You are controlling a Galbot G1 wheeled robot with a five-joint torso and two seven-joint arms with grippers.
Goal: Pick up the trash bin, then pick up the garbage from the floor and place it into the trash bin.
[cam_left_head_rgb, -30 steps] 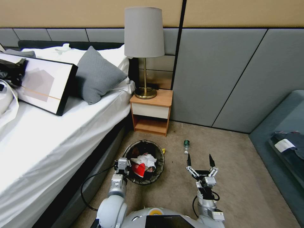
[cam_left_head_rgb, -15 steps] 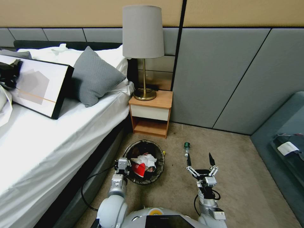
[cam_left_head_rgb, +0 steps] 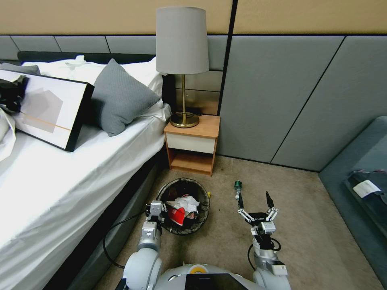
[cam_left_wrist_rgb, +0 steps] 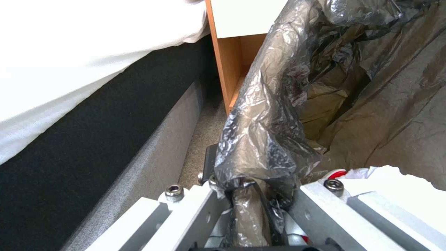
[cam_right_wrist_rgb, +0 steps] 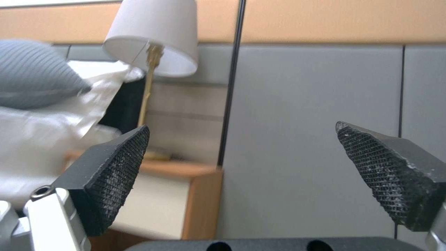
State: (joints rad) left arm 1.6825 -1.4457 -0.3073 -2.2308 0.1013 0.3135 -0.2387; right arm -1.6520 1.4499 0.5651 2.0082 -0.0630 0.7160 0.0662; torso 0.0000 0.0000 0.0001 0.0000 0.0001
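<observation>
The trash bin (cam_left_head_rgb: 183, 206) stood on the floor (cam_left_head_rgb: 225, 237) between the bed (cam_left_head_rgb: 60, 177) and the open carpet, just in front of the nightstand (cam_left_head_rgb: 193, 143). The left hand (cam_left_head_rgb: 155, 210) sat at the bin's near-left rim, clamped on it; the left wrist view showed the black bag (cam_left_wrist_rgb: 264, 139) bunched over the rim and pinched between the metal fingers (cam_left_wrist_rgb: 325, 198), something the head view left too small to make out. Inside the bin lay crumpled garbage (cam_left_head_rgb: 182, 209), red and white pieces heaped together.

A small clear bottle with a green label and a white cap (cam_left_head_rgb: 238, 188) lay on the carpet to the right of the bin, near the wall panels. The right hand (cam_left_head_rgb: 254, 200) hovered just behind it, on the robot's side, with its two black fingertips spread wide apart and holding nothing; the left-side tip appeared very close to the bottle's lower end, though whether it touched could not be told.

The right wrist view looked level across the room past the textured pads (cam_right_wrist_rgb: 111, 177), taking in the lamp (cam_right_wrist_rgb: 155, 38), a grey pillow (cam_right_wrist_rgb: 35, 73) and the nightstand's corner, but not the carpet below. The head view placed the lamp on the nightstand, with a framed picture (cam_left_head_rgb: 44, 110) lying on the bed.
</observation>
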